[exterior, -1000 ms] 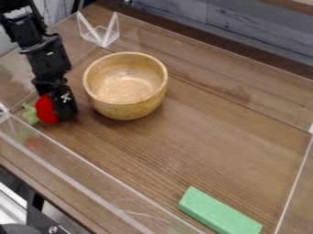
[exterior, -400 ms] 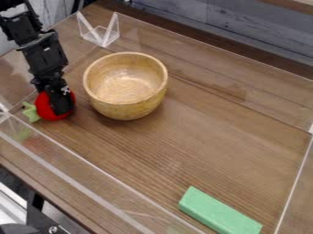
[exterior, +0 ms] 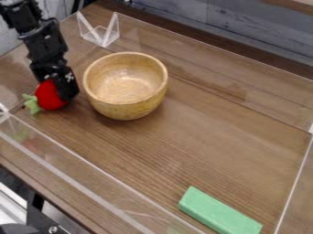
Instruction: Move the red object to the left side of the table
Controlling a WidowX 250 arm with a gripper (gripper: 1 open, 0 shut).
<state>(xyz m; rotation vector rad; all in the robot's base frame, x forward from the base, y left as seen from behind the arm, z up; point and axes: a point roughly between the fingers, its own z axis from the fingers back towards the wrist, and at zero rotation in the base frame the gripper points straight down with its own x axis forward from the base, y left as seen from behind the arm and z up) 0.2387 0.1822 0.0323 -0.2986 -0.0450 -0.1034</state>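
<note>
Compared with the earlier frames, the black gripper (exterior: 55,76) has lifted a little and uncovers more of the red object (exterior: 50,95). Its jaws are spread; the fingers stand just above and behind the toy, and contact cannot be determined. Item inspected: small, rounded, bright red, with a jagged green leafy end directed toward the near left. It rests on the brown wood-grain table (exterior: 184,151), near the clear wall on the left side of the view, left of the wooden bowl (exterior: 126,86) and apart from it.
</note>
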